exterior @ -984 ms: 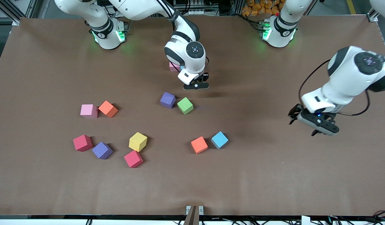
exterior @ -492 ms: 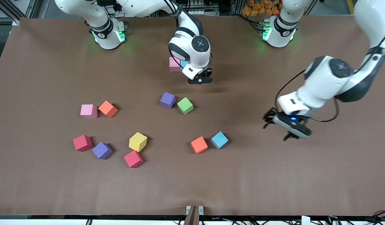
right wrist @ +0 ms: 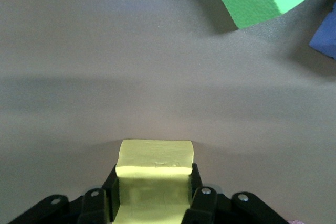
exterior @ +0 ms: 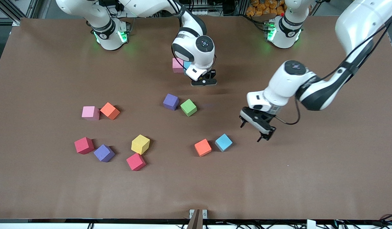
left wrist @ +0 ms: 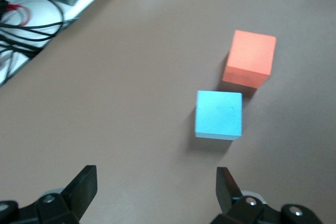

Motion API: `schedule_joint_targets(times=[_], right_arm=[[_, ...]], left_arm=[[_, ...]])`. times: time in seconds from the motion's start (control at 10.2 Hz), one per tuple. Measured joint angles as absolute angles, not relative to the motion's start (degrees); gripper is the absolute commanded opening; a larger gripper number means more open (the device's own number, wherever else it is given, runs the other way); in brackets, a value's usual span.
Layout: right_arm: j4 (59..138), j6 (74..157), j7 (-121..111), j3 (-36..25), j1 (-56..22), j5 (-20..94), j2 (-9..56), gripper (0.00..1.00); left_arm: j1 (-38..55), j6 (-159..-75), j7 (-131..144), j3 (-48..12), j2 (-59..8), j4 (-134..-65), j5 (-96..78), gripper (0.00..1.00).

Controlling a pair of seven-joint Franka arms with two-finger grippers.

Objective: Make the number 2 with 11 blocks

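Right gripper (exterior: 203,83) clenched on a yellow block (right wrist: 154,179), jaws pinching it from both sides, hanging low over the table (exterior: 43,190), just beside a pink block (exterior: 177,64) and a light blue block (exterior: 187,65) touching each other near the arms' bases; purple block (exterior: 170,101) and green block (exterior: 188,107) side by side, nearer the front camera; left gripper (exterior: 256,126) released, jaws spread wide, up over bare table close to a second light blue block (left wrist: 219,114) with an orange block (left wrist: 249,59) just beside it; toward the right arm's end, pink cube (exterior: 90,113) touching orange cube (exterior: 110,111); nearer the camera, two red cubes (exterior: 84,145), a purple cube (exterior: 103,153), a yellow cube (exterior: 140,144); no digit formed yet.
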State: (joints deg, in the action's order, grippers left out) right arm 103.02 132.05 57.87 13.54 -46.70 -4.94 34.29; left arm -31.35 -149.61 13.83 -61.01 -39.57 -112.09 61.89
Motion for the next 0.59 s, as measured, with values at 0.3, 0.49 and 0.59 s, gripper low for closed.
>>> schedule_joint_targets(times=[0.3, 0.49, 0.59], right_arm=[[103.0, 132.1, 58.5, 13.6, -46.7, -5.6, 34.3, 0.00], [103.0, 132.2, 59.2, 13.7, -46.8, -6.0, 34.4, 0.00], [103.0, 132.2, 59.4, 13.7, -46.8, -6.0, 34.4, 0.15]], left_arm=[[-27.6, -164.1, 26.5, -53.7, -42.6, -112.6, 81.1, 1.00], [-25.5, -167.9, 33.0, -51.2, -43.6, -112.5, 83.5, 1.00], [-24.5, -168.0, 36.4, -51.1, -43.9, -112.1, 83.5, 1.00]])
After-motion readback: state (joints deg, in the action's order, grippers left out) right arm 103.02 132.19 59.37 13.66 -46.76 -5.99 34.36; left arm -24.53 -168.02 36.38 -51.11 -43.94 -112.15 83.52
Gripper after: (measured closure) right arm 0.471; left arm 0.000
